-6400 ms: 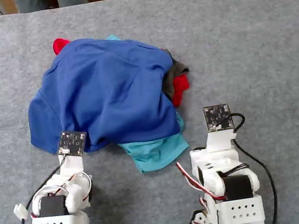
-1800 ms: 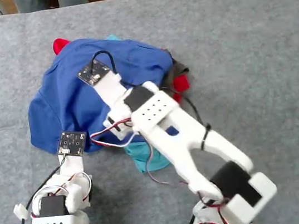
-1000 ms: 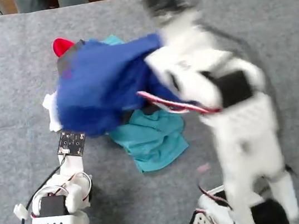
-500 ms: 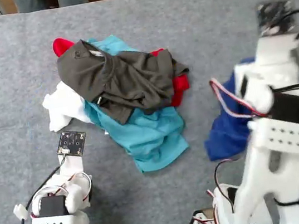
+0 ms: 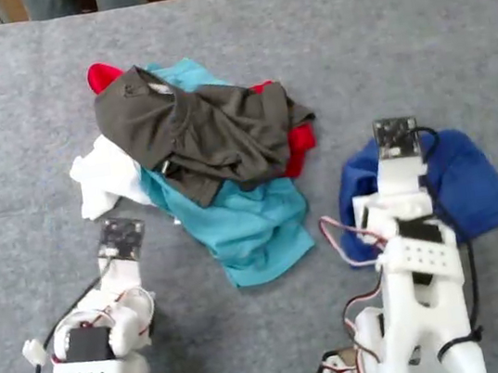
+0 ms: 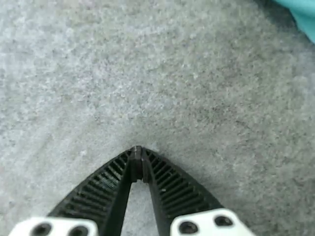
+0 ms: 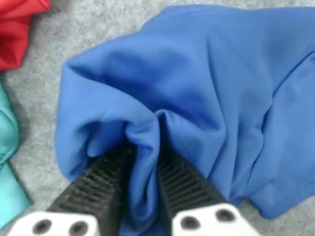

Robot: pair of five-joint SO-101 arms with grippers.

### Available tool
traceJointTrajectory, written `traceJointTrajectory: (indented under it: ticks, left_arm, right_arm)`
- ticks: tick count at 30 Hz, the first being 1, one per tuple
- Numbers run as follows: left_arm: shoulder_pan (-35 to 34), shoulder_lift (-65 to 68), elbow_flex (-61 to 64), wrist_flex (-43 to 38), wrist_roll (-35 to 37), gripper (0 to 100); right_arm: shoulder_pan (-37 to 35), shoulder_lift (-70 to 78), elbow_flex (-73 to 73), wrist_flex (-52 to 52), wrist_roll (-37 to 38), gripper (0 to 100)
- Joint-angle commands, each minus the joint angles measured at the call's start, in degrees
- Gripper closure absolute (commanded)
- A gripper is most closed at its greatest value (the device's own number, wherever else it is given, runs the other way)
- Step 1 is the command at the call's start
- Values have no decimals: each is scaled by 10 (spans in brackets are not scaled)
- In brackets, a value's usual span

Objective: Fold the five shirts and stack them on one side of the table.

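Presently right gripper [image 7: 142, 152] clamped on blue shirt [image 7: 211, 83]; left gripper [image 6: 137, 151] pressed together, probably touching table [image 6: 147, 73].

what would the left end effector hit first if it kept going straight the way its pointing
Most likely the bare table just ahead of the left end effector. The teal shirt lies off that line. Skimming flat, it might reach the white shirt next, but depth is unclear.
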Motion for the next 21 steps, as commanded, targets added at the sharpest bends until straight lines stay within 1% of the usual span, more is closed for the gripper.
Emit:
traceJointTrajectory:
  ticks: [1, 4, 5, 7, 8, 9, 11, 13, 15, 18, 21]
  left_arm:
    - [51, -2, -1, -20, -2, 968]
    - [49, -3, -12, -31, -4, 970]
    - [37, -3, -24, -50, -7, 970]
    - [-15, -3, -52, -94, -29, 969]
    - [-36, -1, -72, -133, -34, 970]
    - [-37, 5, -95, -171, -33, 969]
    - [-29, 20, -166, -190, -48, 967]
    - [-22, 66, -261, -183, -64, 966]
    - [-21, 158, -368, -166, -63, 936]
    - [-11, 375, -546, -89, -13, 883]
    - [0, 597, -717, -3, 39, 872]
  right_arm:
    - [-9, -1, 2, 4, 4, 984]
    - [-9, -1, 3, 4, 4, 984]
    - [-9, -1, 3, 4, 4, 984]
    - [-9, -1, 4, 4, 5, 984]
    - [-8, -1, 5, 4, 5, 984]
    - [-8, -1, 5, 4, 5, 984]
    - [-9, -1, 8, 3, 5, 984]
    - [-9, -1, 9, 2, 5, 984]
    - [-9, -1, 9, 2, 5, 984]
    - [-9, -1, 10, 2, 5, 984]
    - [-9, -1, 10, 3, 5, 984]
